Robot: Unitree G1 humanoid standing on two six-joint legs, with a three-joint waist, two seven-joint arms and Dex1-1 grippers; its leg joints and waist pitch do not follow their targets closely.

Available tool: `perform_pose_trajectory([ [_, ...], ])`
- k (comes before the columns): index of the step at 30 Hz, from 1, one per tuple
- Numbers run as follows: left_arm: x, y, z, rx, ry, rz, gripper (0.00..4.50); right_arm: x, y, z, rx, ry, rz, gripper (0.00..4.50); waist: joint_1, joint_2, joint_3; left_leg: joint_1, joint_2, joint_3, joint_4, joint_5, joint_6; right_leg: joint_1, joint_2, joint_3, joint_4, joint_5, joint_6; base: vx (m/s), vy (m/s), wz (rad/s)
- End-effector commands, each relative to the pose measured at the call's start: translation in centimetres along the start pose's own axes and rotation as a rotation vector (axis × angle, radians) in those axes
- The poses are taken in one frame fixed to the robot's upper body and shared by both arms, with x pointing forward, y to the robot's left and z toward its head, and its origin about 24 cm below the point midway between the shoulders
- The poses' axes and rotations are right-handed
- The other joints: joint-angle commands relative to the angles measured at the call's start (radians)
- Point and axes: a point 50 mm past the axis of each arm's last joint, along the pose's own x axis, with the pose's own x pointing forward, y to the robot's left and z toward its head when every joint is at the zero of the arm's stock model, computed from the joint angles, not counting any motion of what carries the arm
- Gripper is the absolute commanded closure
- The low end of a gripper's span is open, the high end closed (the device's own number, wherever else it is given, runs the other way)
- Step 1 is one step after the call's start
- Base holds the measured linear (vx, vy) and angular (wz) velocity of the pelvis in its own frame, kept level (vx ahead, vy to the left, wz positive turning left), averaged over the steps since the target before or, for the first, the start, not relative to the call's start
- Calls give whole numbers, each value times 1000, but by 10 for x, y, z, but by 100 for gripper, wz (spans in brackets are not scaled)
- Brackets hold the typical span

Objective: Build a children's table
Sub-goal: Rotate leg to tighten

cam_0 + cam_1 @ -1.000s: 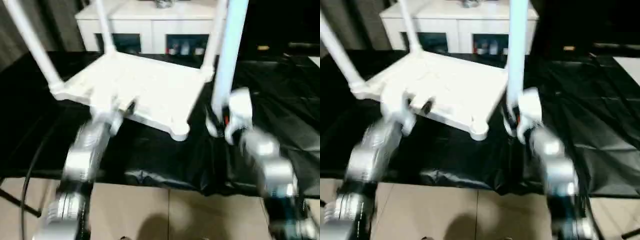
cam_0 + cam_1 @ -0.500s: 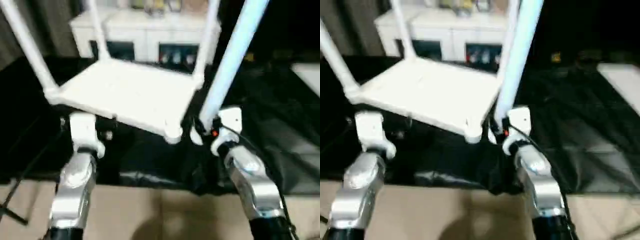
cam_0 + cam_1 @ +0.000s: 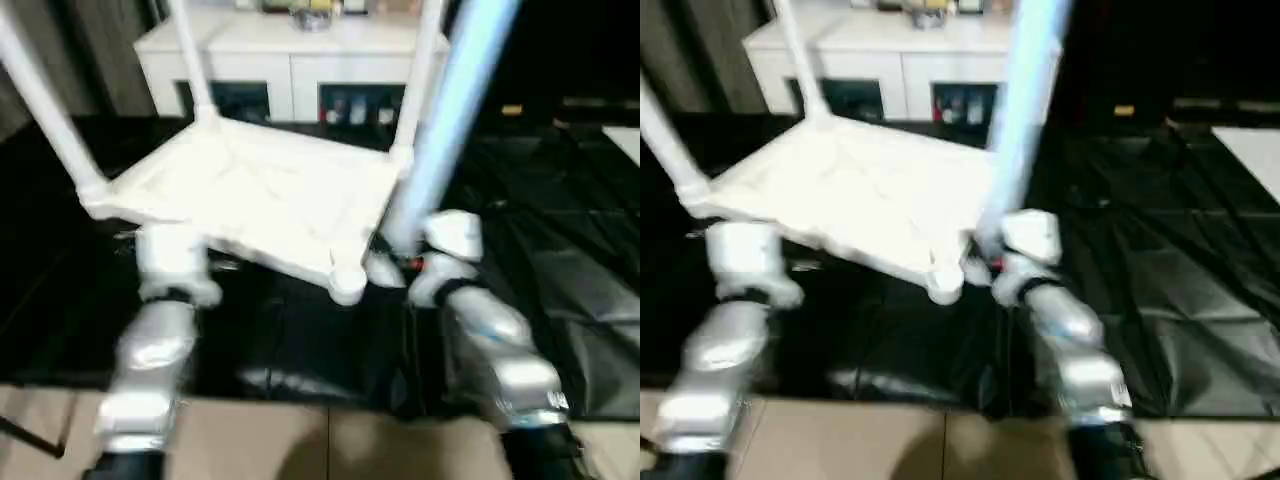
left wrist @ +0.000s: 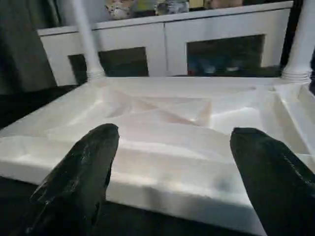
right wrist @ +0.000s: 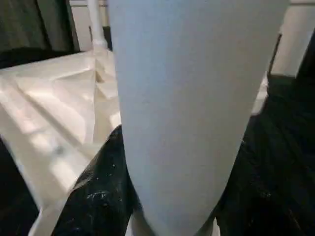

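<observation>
The white tabletop (image 3: 250, 195) lies ribbed side up on black sheeting, and the X ribs (image 4: 162, 105) face the left wrist camera. Three white legs stand in its sockets: near left (image 3: 45, 110), far left (image 3: 190, 60) and far right (image 3: 425, 70). My right gripper (image 3: 395, 262) is shut on the fourth leg (image 3: 450, 110), which it holds nearly upright. That leg's lower end is just right of the near right corner socket (image 3: 346, 285). My left gripper (image 4: 172, 162) is open in front of the tabletop's near edge, with its black fingers (image 4: 83, 172) apart.
A white cabinet with dark glass doors (image 3: 300, 60) stands behind the work. Crumpled black sheeting (image 3: 560, 260) covers the surface to the right. A flat white board (image 3: 625, 140) shows at the right edge. Tan floor (image 3: 300, 450) lies in front.
My left gripper has risen slightly at the tabletop's near edge. The held leg leaned right half a second ago and now stands straighter beside the corner socket. The camera has shifted too.
</observation>
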Motion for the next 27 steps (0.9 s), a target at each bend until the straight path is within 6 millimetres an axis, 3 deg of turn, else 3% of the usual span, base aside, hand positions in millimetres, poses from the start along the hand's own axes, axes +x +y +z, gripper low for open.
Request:
perform_pose_trajectory([
  [1, 1, 5, 1, 6, 5, 4, 40, 4, 8, 7, 0, -35, 28, 264, -42, 36, -73, 131, 83, -91, -91, 315, 300, -53, 6, -28, 31, 120, -82, 185, 11, -10],
  [2, 1, 4, 1, 7, 6, 2, 40, 4, 7, 6, 3, -24, 22, 264, -65, 23, -74, 192, 155, -153, -101, 275, 467, -137, -31, -2, 85, -63, -53, 188, 8, -9],
  [3, 2, 3, 1, 7, 8, -3, 40, 4, 5, 5, -1, -14, 19, 264, -58, 41, -68, 187, 174, -103, -90, 298, 428, -173, -48, 18, 107, -42, -7, 106, -1, -12],
  [4, 3, 3, 2, 9, 8, -5, 40, 3, 5, 6, 6, -19, 23, 264, -48, 15, -62, 174, 186, -65, -104, 259, 352, -178, -56, 23, 111, 5, 3, 106, -1, -12],
  [5, 3, 3, 2, 10, 8, -6, 40, 3, 5, 6, 10, -24, 26, 264, -31, -7, -45, 142, 177, 0, -138, 104, 243, -163, -65, 21, 95, 111, -24, 69, -13, -36],
  [6, 4, 2, 2, 11, 9, -8, 40, 3, 5, 7, 7, -29, 27, 264, -21, -24, -37, 144, 162, 38, -143, -9, 198, -158, -73, 23, 58, 154, -69, 45, -64, -39],
  [7, 5, 2, 2, 10, 12, -12, 40, 4, 4, 8, -4, -32, 27, 264, 10, -83, -22, 28, -12, 76, -63, -221, 171, -43, -107, 103, -80, -13, -50, 45, -64, -39],
  [8, 5, 2, 2, 8, 12, -10, 40, 4, 3, 8, -17, -24, 33, 264, 33, -75, -31, -4, -16, 35, 47, -149, 124, 31, -233, 185, -123, -241, -142, 43, -69, -10],
  [9, 6, 2, 2, 7, 12, -8, 40, 5, 3, 8, -26, -19, 38, 264, 43, -63, -43, -41, -26, 14, 65, -25, 86, 52, -199, 165, -106, -255, -163, 65, -43, -2],
  [10, 6, 3, 2, 6, 14, -5, 40, 5, 3, 8, -31, -13, 41, 264, 35, -69, -36, -61, -28, 10, 69, 8, 76, 59, -186, 149, -103, -236, -168, 65, -43, -2],
  [11, 6, 4, 2, 8, 16, 2, 40, 6, 2, 8, -39, -7, 46, 264, 34, -44, -31, -59, -18, 3, 44, 79, 52, 41, -171, 111, -112, -198, -214, 67, -39, -8],
  [12, 7, 6, 1, 8, 20, 9, 40, 6, 2, 8, -46, -5, 50, 264, 32, -35, -35, -55, -14, 5, 21, 110, 55, 35, -148, 92, -112, -195, -231, 70, 8, 1],
  [13, 8, 7, 1, 5, 23, 9, 40, 7, 2, 8, -55, -5, 62, 264, 26, 6, -34, -28, 20, 4, -59, 126, 65, 14, -104, 42, -110, -198, -231, 70, 8, 1],
  [14, 8, 8, 1, 4, 24, 9, 40, 7, 3, 8, -59, -4, 68, 264, 16, 22, -29, -4, 31, 9, -87, 87, 59, 10, -82, 15, -122, -219, -206, 94, 70, -5],
  [15, 8, 8, 2, -23, 20, -19, 40, 8, 4, 9, -67, -5, 86, 264, -25, 55, -47, 92, 111, -74, -134, -140, 116, -46, -29, -7, -25, -107, -166, 140, 89, -6],
  [16, 9, 6, 0, -46, 34, -77, 40, 8, 4, 9, -80, -3, 105, 264, -33, 46, -42, 107, 125, -89, -128, -125, 158, -76, -36, 1, -4, -25, -171, 140, 89, -6],
  [17, 9, 4, -1, -59, 45, -148, 40, 9, 5, 9, -99, 3, 133, 264, -36, 36, -54, 117, 132, -102, -106, 61, 254, -98, -55, 15, 17, 110, -165, 139, 64, 5],
  [18, 9, 4, -1, -60, 46, -161, 40, 9, 5, 9, -102, 5, 139, 264, -34, 32, -56, 114, 129, -96, -86, 207, 299, -109, -69, 25, 17, 175, -162, 90, 47, 4],
  [19, 8, -2, 0, -63, 50, -364, 20, 8, 7, 8, -128, 28, 229, 264, -17, 21, -62, 80, 92, -69, -41, 491, 320, -102, -105, 52, 3, 363, -168, 90, 47, 4],
  [20, 7, -4, 0, -62, 55, -461, 11, 8, 8, 9, -145, 32, 272, 264, -5, 15, -70, 49, 59, -51, -26, 567, 299, -77, -116, 66, 0, 486, -170, 53, 39, -1],
  [21, 6, -2, 2, -10, 60, -559, 6, 7, 8, 9, -155, 42, 325, 264, 21, -4, -88, -13, 3, -14, -23, 574, 187, -24, -101, 75, 36, 863, -145, 0, 0, 0],
  [22, 7, 1, 2, 50, 91, -624, 3, 7, 5, 11, -169, 43, 357, 264, 31, -2, -89, -17, 4, -10, -29, 520, 153, -24, -96, 71, 37, 920, -130, 0, 0, 0],
  [23, 8, 4, 0, 98, 131, -682, 3, 7, 2, 13, -174, 45, 374, 264, 30, -1, -81, -21, 11, -9, -42, 395, 103, -29, -86, 64, 34, 906, -111, 0, 0, 0],
  [24, 10, 7, -2, 175, 170, -749, 3, 7, -1, 14, -167, 52, 392, 264, 29, 1, -74, -16, 15, -8, -49, 323, 80, -36, -86, 60, 23, 837, -113, 0, 0, 0],
  [25, 12, 10, -5, 240, 208, -800, 3, 7, -4, 16, -166, 56, 407, 264, 23, 6, -60, -8, 31, -10, -66, 154, 38, -42, -91, 58, 6, 637, -135, 0, 0, 0],
  [26, 16, 13, -7, 302, 243, -856, 3, 7, -8, 18, -166, 59, 421, 264, 23, 10, -53, -1, 37, -11, -74, 68, 23, -45, -92, 59, -7, 518, -150, -68, -6, 1],
  [27, 22, 18, -10, 379, 292, -935, 3, 7, -12, 22, -170, 66, 453, 264, 16, 21, -43, 16, 50, -11, -100, -127, -13, -44, -96, 64, -28, 218, -211, -89, 4, 1],
])
